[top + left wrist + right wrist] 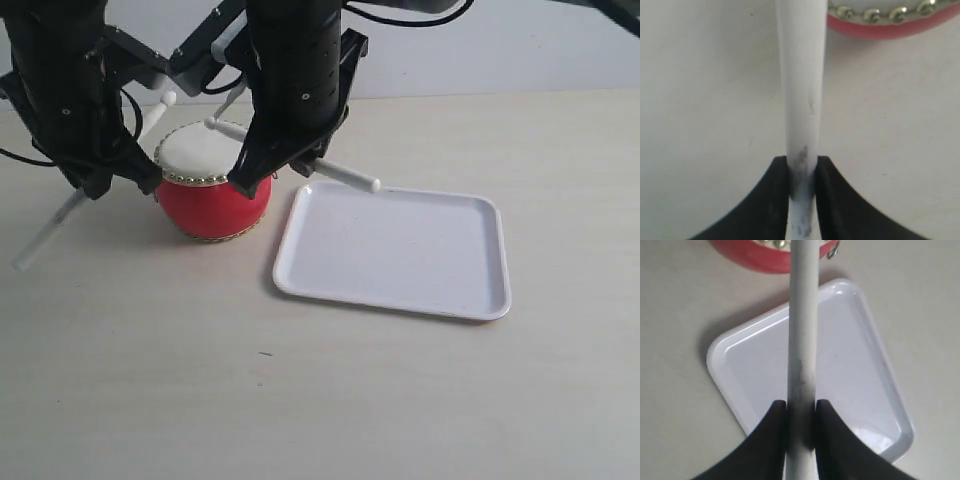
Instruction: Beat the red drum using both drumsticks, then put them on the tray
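Logger: Tabletop [300,400] first. What lies on it?

Spotter: It is pale and plain. The white tray [395,250] lies flat on the right side, and the red drum [215,205] stands upright just beside the tray's left edge, cream skin up.

Logger: Do they touch?

Spotter: I see a narrow gap between the drum and the tray rim.

Logger: And the sticks?

Spotter: The left drumstick [45,240] slants from low on the left up to its rounded tip at the drum's far-left edge. The right drumstick [345,177] runs from a tip over the back of the skin to a butt end above the tray's far-left corner. I cannot tell whether either tip touches the skin.

Logger: Who holds them?

Spotter: The left end effector [802,167] pinches the left drumstick, with both black fingers pressed to its grey-smudged shaft. The right end effector [801,410] pinches the right drumstick the same way, above the tray.
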Action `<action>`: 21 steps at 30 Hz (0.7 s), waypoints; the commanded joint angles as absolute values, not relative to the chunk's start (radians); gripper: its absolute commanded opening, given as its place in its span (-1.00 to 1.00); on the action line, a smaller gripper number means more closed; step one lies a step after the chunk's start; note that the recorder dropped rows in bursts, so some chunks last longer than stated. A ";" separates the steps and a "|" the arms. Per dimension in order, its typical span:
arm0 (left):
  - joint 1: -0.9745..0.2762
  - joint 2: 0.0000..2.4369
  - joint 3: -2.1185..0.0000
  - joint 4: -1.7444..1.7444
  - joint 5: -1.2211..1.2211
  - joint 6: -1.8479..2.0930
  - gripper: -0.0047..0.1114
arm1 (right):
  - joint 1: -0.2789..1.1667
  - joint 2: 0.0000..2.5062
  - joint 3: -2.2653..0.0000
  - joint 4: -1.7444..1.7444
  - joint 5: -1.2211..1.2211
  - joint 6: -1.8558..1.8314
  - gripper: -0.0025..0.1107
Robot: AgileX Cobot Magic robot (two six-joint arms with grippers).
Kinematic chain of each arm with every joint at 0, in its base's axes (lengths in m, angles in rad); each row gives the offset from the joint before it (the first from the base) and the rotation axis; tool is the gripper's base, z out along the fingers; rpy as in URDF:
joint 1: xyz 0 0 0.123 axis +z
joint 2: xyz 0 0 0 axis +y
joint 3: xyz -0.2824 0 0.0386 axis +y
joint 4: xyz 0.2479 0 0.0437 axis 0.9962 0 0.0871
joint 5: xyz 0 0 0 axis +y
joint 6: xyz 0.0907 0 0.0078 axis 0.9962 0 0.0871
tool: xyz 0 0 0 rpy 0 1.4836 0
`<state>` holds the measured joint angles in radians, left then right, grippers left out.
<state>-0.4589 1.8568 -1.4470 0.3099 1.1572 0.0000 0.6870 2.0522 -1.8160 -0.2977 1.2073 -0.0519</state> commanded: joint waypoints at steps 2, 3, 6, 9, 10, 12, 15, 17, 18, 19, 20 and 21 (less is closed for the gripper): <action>-0.457 1.811 -1.456 0.313 1.175 -0.007 -0.92 | 0.683 2.111 -1.822 -0.282 1.221 -0.051 -0.96; -0.457 1.811 -1.456 0.315 1.181 -0.007 -0.92 | 0.683 2.119 -1.822 -0.280 1.221 -0.051 -0.96; -0.457 1.811 -1.456 0.319 1.194 -0.007 -0.92 | 0.683 2.125 -1.822 -0.271 1.221 -0.057 -0.96; -0.457 1.811 -1.456 0.319 1.200 -0.007 -0.92 | 0.683 2.118 -1.822 -0.279 1.221 -0.060 -0.96; -0.457 1.816 -1.456 0.315 1.208 -0.007 -0.92 | 0.683 2.112 -1.822 -0.286 1.221 -0.060 -0.96; -0.457 1.834 -1.456 0.310 1.221 -0.007 -0.92 | 0.683 2.093 -1.822 -0.289 1.221 -0.060 -0.96; -0.457 1.885 -1.456 0.310 1.221 -0.007 -0.92 | 0.683 2.055 -1.822 -0.297 1.221 -0.060 -0.96; -0.459 1.928 -1.456 0.302 1.221 -0.007 -0.92 | 0.683 2.027 -1.822 -0.300 1.221 -0.056 -0.96; -0.461 1.950 -1.456 0.300 1.221 -0.007 -0.92 | 0.683 2.013 -1.822 -0.304 1.221 -0.056 -0.96; -0.463 1.967 -1.456 0.300 1.221 -0.007 -0.92 | 0.683 1.999 -1.822 -0.309 1.221 -0.056 -0.96; -0.465 1.988 -1.456 0.300 1.221 0.000 -0.92 | 0.683 1.987 -1.822 -0.317 1.221 -0.054 -0.96; -0.467 2.007 -1.456 0.300 1.221 0.000 -0.92 | 0.683 1.977 -1.822 -0.327 1.221 -0.051 -0.96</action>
<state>-0.4589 1.9667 -1.4508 0.3085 1.2203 0.0000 0.6870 2.0174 -1.8160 -0.3008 1.2221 -0.0556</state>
